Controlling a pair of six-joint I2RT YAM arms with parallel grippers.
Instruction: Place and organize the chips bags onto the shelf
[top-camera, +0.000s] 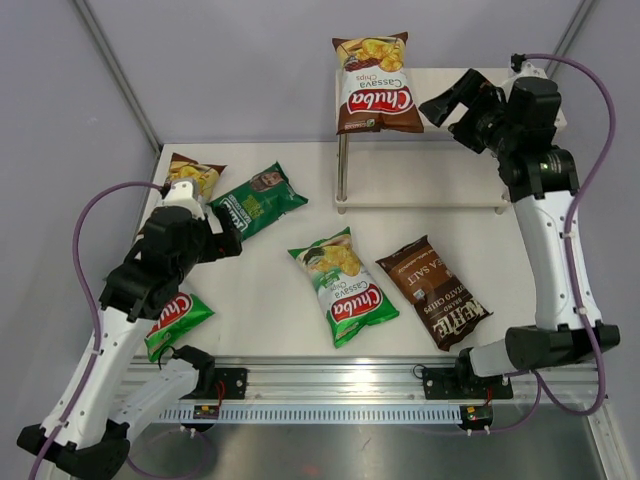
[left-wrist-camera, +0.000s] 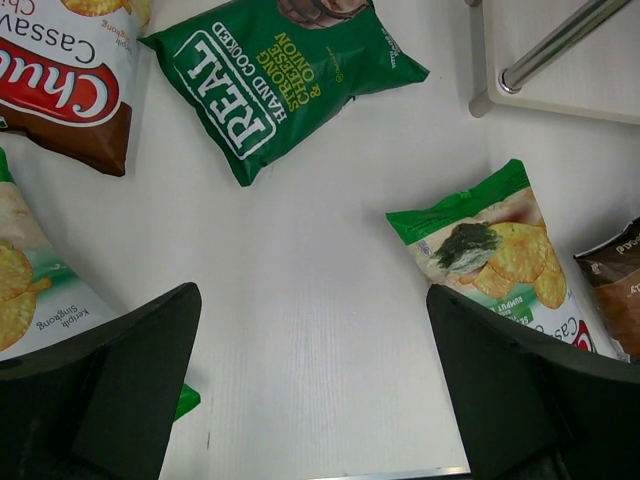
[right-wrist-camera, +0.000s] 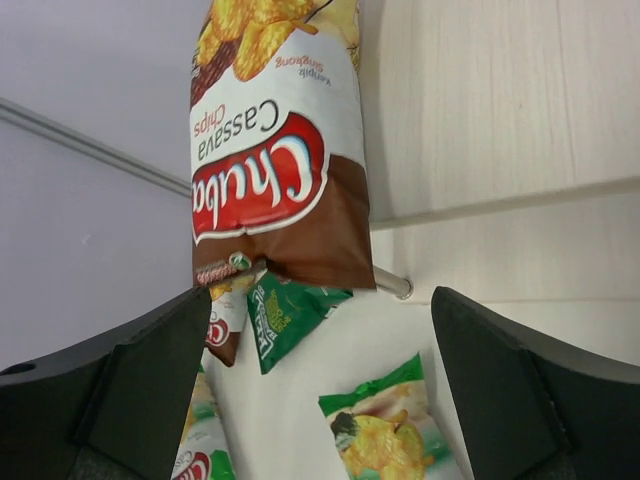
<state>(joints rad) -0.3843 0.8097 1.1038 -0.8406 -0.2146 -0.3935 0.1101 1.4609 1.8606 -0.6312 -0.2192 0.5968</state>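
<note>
A brown Chuba bag (top-camera: 375, 85) lies on the left end of the shelf's top board (top-camera: 470, 100), overhanging its front; it shows in the right wrist view (right-wrist-camera: 275, 170). My right gripper (top-camera: 452, 102) is open and empty just right of that bag, above the board. On the table lie a dark-green REAL bag (top-camera: 257, 199), a second brown Chuba bag (top-camera: 193, 175), a light-green Chuba bag (top-camera: 343, 285), a dark-brown Kettle bag (top-camera: 433, 291) and another light-green Chuba bag (top-camera: 178, 322) under my left arm. My left gripper (top-camera: 228, 243) is open and empty above bare table, below the REAL bag (left-wrist-camera: 280, 75).
The shelf's lower board (top-camera: 420, 175) and silver leg (top-camera: 342, 170) stand at the table's back right. A metal rail (top-camera: 340, 385) runs along the near edge. Grey walls close the left and back sides.
</note>
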